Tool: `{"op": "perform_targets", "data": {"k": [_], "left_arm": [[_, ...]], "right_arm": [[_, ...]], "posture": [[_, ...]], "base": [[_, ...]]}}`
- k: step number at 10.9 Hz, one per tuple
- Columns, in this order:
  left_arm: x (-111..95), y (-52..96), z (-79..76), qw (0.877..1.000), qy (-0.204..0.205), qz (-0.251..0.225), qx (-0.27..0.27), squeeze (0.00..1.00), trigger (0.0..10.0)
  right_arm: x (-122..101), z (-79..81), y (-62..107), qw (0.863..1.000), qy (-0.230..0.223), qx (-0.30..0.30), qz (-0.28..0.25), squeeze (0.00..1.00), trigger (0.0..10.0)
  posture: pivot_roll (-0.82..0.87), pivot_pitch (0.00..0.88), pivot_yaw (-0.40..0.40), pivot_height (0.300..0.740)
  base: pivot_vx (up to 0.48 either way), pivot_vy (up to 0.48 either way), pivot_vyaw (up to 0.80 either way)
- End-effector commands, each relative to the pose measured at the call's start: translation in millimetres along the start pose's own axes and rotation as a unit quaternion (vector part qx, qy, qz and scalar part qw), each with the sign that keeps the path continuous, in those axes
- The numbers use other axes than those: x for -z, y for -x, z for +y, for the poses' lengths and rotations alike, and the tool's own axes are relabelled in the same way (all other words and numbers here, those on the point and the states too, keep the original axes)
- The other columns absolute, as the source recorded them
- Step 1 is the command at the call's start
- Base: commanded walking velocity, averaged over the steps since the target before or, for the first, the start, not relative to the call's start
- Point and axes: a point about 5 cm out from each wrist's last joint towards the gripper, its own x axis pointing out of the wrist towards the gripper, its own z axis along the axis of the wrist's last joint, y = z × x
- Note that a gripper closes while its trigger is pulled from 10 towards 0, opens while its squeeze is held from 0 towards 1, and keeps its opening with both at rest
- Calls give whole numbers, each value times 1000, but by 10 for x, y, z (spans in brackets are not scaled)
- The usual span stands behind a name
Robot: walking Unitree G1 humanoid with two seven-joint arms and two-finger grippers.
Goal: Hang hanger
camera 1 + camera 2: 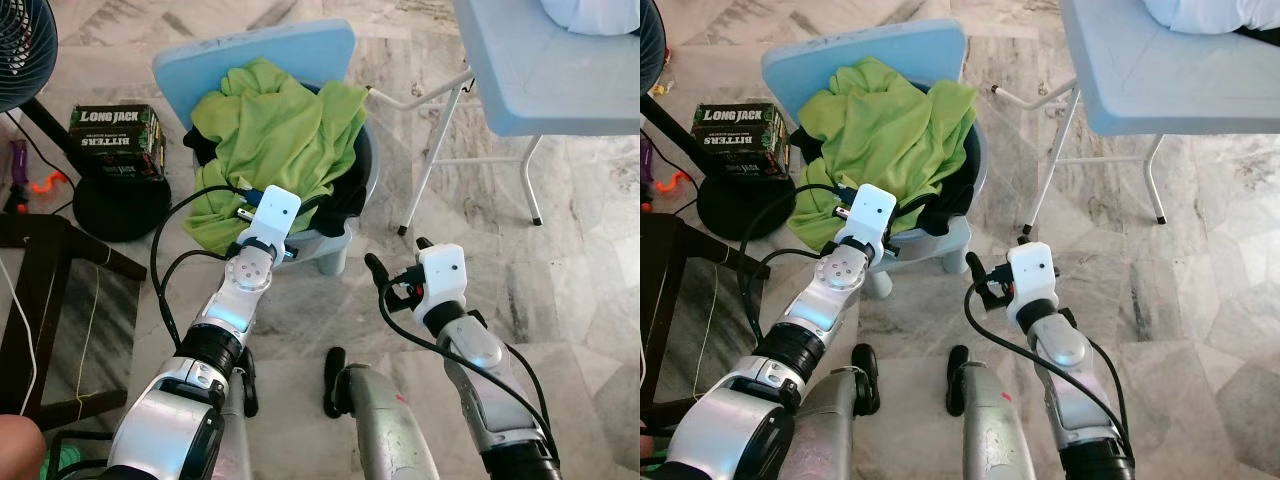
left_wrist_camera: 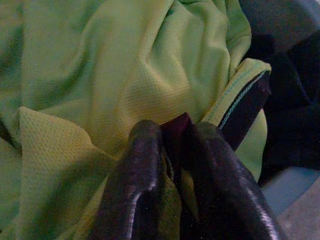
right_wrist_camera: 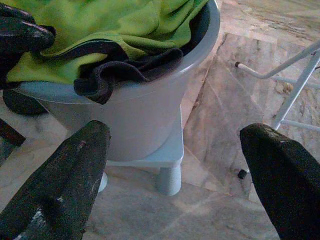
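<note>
Two grippers over marble floor [image 1: 300,320], left gripper [image 2: 172,145] pinching green cloth [image 1: 280,130], right gripper [image 3: 175,175] spread, basin [image 3: 145,115] beside folding table [image 1: 540,70].

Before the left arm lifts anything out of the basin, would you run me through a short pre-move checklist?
1. Left claw shut on the green shirt: ok.
2. Right claw open, apart from the basin: ok.
3. Hanger located: not ok, none seen.
4. Dark garment free of the shirt: cannot tell; it drapes over the rim beside it.
5. Basin seated on the stool: ok.
6. Folding table leg off the lift path: ok.
</note>
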Motion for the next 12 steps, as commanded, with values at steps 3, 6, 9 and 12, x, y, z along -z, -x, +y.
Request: {"op": "perform_targets", "data": {"k": [3,6,9,12], "left_arm": [[-77,20,-59,995,-96,-27,28,1000,10000],[-38,141,-118,991,-127,-23,43,1000,10000],[-159,299,-50,988,-145,-39,22,1000,10000],[82,389,64,991,-135,10,14,1000,10000]], "right_arm": [[40,3,50,1000,0,4,11,0,10000],[33,-15,47,1000,1,5,12,0,10000],[29,-14,40,1000,1,5,12,0,10000],[41,12,41,1000,0,3,12,0,10000]], "posture": [[-51,395,-126,740],[-49,398,-127,740],[-43,399,-122,740],[-33,403,-122,740]], "base": [[0,0,0],[0,0,0],[0,0,0],[0,0,0]]}}
